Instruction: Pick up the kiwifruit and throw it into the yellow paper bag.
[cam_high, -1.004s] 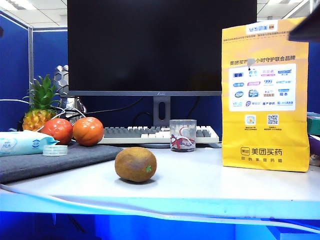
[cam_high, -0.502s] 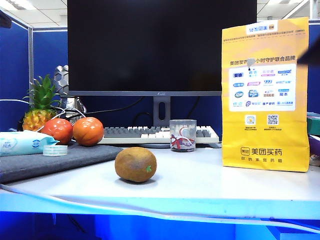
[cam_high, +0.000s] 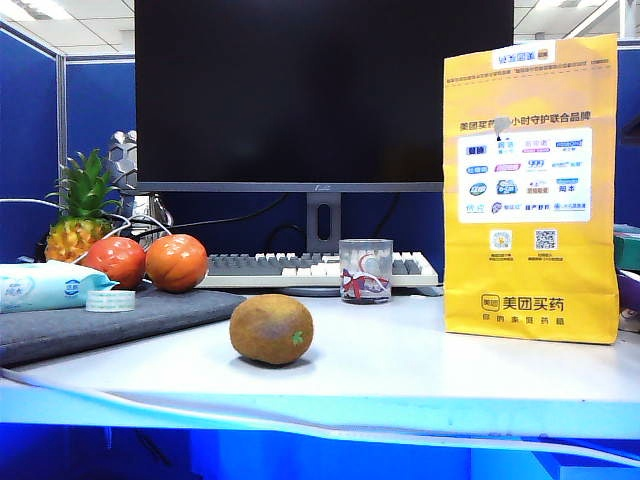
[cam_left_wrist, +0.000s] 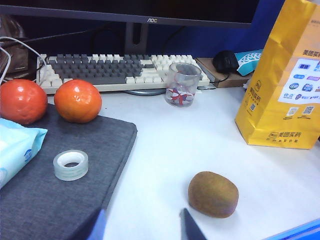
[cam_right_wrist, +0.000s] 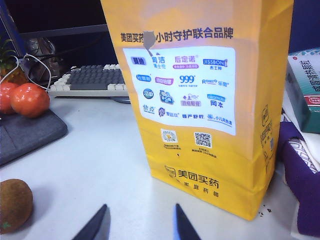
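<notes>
White desk (cam_high: 420, 370): kiwifruit (cam_high: 271, 328) lies untouched, well apart from yellow paper bag (cam_high: 530, 190); left pincer (cam_left_wrist: 142, 227) and right pincer (cam_right_wrist: 140, 225) both partly closed, empty; everything remains.

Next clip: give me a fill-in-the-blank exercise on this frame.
1. The fuzzy brown oval kiwifruit lies on the white table, not yet ____ the tall yellow paper bag.
2. The left gripper, hovering near the kiwifruit, holds ____.
3. The right gripper, facing the bag, has its jaws ____.
Missing: inside; nothing; partly closed.
</notes>
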